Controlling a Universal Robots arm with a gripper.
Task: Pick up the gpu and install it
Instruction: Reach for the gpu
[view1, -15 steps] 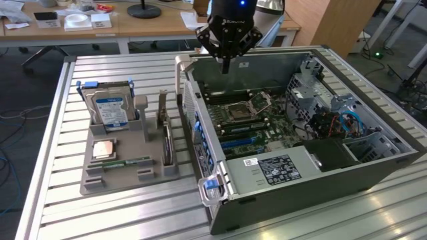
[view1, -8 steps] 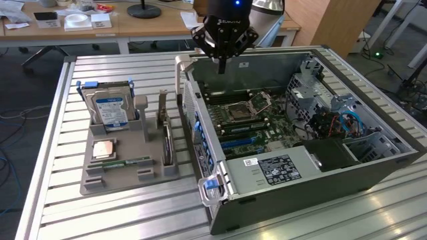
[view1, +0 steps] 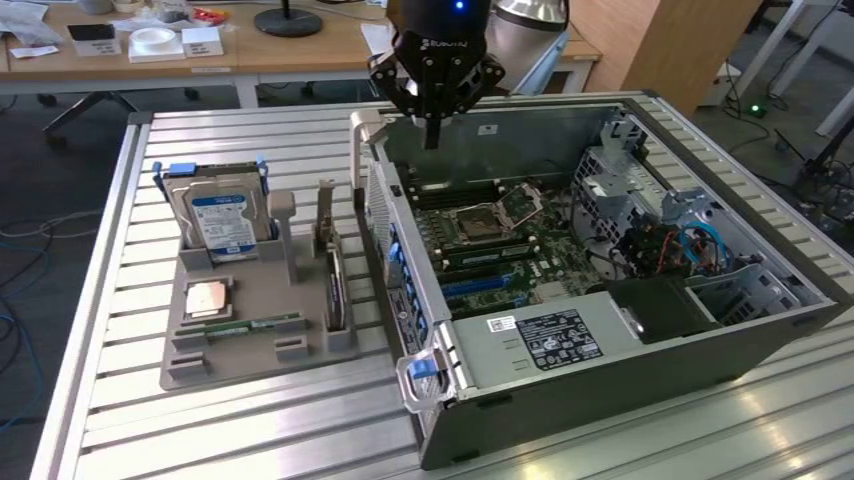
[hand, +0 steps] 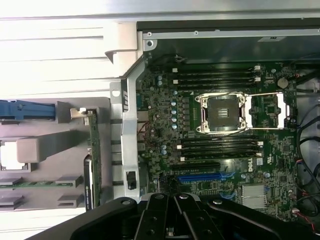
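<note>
One gpu (view1: 335, 290) stood on edge in a slot of the grey holder tray (view1: 200, 370), which lay on the slatted desk (view1: 200, 440) just beside the open computer case (view1: 561, 390), on the exterior view's left of it. The wrist view presented the card (hand: 93, 160) edge-on: a thin green board with a silver bracket at one end and a dark body on one face. A hard drive (view1: 220, 220) stood upright in the same tray, apart from the card.

The gripper (view1: 431, 135) hung above the far wall of the case, well apart from the gpu. Its jaws were closed on nothing. The wrist view showed the gripper (hand: 172, 215) over the motherboard (hand: 225, 130).

Handling assessment:
- Weight: judged light for its bulk.
- Stiffness: the board was judged rigid but thin, and likely to be damaged by bending or a hard pinch.
- Fragility: soldered parts and the contact edge were judged vulnerable.
- Grip point: the exposed upper edge appeared the most accessible place, with the jaws across the board's thickness, clear of the bracket.
- Slip risk: the narrow edge offered little surface, so the card might tilt in the grip.
</note>
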